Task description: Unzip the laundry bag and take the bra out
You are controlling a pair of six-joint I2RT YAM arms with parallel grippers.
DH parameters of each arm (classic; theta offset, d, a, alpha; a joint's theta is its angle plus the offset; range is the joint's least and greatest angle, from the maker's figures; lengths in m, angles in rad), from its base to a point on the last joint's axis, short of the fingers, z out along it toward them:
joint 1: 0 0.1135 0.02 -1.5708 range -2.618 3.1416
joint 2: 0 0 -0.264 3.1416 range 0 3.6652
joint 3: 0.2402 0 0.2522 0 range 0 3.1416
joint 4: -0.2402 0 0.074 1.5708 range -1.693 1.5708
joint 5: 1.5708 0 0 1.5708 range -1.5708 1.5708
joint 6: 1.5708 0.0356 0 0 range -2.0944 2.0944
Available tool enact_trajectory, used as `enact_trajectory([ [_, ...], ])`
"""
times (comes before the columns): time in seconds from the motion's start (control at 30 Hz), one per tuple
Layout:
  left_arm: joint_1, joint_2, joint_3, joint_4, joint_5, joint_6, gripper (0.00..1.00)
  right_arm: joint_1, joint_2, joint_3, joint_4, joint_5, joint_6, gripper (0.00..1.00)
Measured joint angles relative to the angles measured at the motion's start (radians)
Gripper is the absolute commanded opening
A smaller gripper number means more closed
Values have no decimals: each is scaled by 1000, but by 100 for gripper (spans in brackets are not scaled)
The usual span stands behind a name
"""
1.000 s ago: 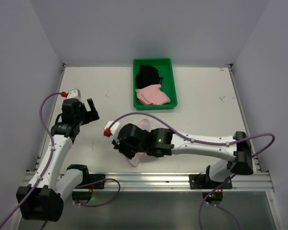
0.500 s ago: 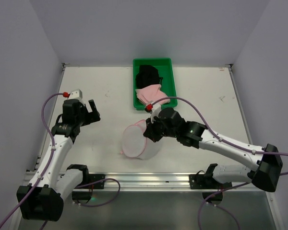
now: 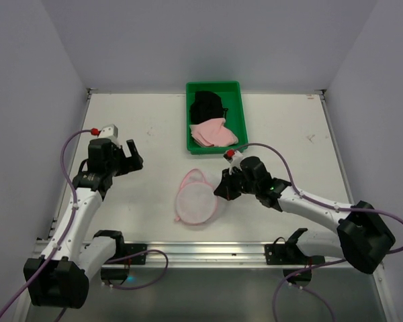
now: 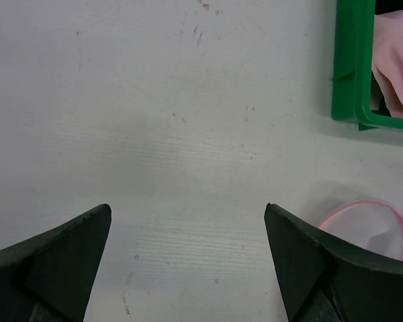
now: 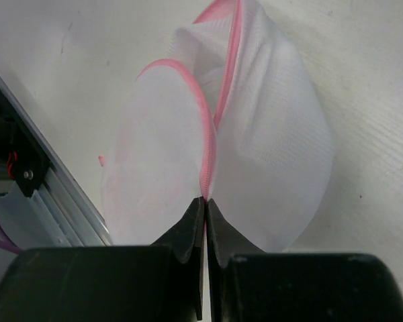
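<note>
The laundry bag [image 3: 196, 199], white mesh with pink zipper trim, lies on the table near the front middle. My right gripper [image 3: 222, 189] is at its right edge, shut on the pink trim [image 5: 205, 154], with the fingertips pressed together [image 5: 205, 201]. In the right wrist view the bag [image 5: 275, 141] bulges on both sides of the trim. I cannot make out a bra inside it. My left gripper [image 3: 130, 156] is open and empty over bare table to the left, apart from the bag. In the left wrist view [image 4: 188, 208] the bag's edge [image 4: 373, 225] shows at the lower right.
A green tray [image 3: 215, 125] at the back middle holds a black garment [image 3: 207, 107] and a pink garment [image 3: 213, 134]; it also shows in the left wrist view [image 4: 349, 67]. An aluminium rail [image 3: 208, 251] runs along the near edge, close to the bag. Walls enclose the table.
My right arm has swung to the right and drawn back while gripping the bag's trim. The bag, first hidden under the arm, now lies in full view. The left gripper has barely moved.
</note>
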Motion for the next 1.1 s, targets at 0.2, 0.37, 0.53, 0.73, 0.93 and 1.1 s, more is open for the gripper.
enact_trajectory([
  [0.2, 0, 6, -15, 24, 62, 4, 100, -77, 111, 1, 102, -105, 3, 0],
  [0.37, 0, 19, -24, 33, 109, 18, 100, -100, 200, 24, 127, -150, 0, 2],
  [0.53, 0, 19, -30, 41, 132, 19, 100, -117, 276, 79, 132, -172, -6, 13],
  [0.73, 0, 18, -30, 47, 132, 22, 100, -122, 283, 109, 132, -199, -13, 42],
  [0.93, 0, 17, -30, 47, 132, 22, 100, -122, 203, 121, 115, -246, -18, 69],
  [1.1, 0, 17, -30, 47, 129, 22, 100, -122, 89, 159, 82, -224, -14, 89],
])
